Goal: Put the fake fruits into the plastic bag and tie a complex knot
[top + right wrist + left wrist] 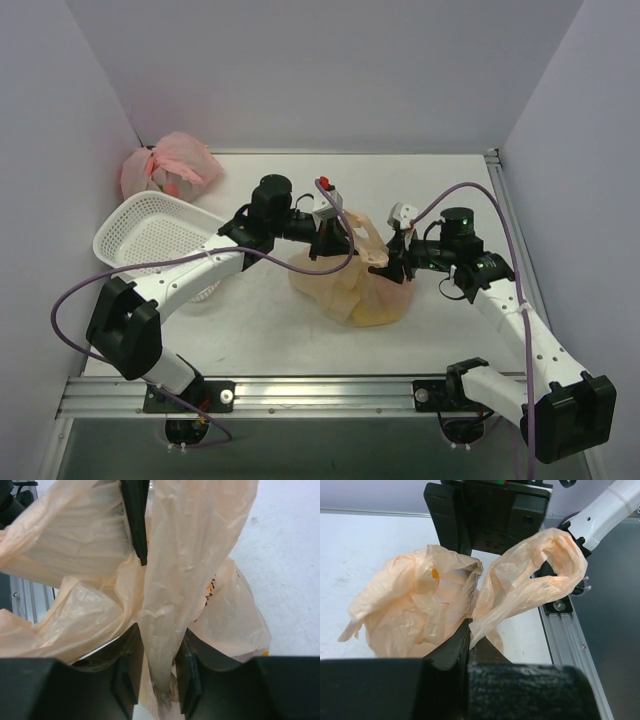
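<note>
bag: plastic bag [350,285] sits on the counter [260,335], between the two tools, top pulled up into twisted strips
left tool: left tool [340,240] at the bag's upper left. The left wrist view [469,630] shows the fingers together, pinching a strip of bag film right at the tips
right tool: right tool [392,262] at the bag's upper right. The right wrist view [159,640] shows one vertical strip of bag filling the gap, both fingers against it, but they are opening
top view only: mesh basket [150,235] well left of the bag, partly under the left arm; pink bag [170,165] further back-left of the bag; both arms' reach
left wrist only: bag handle forms an open loop [555,565] to the right of the pinch; white link of the right arm [610,505] behind that loop
right wrist only: dark print on the bag wall [209,592] to the right of the vertical strip
fruits: fake fruits [378,313] show only as a yellow patch through the bag's lower right; single pieces can't be told in any view
</note>
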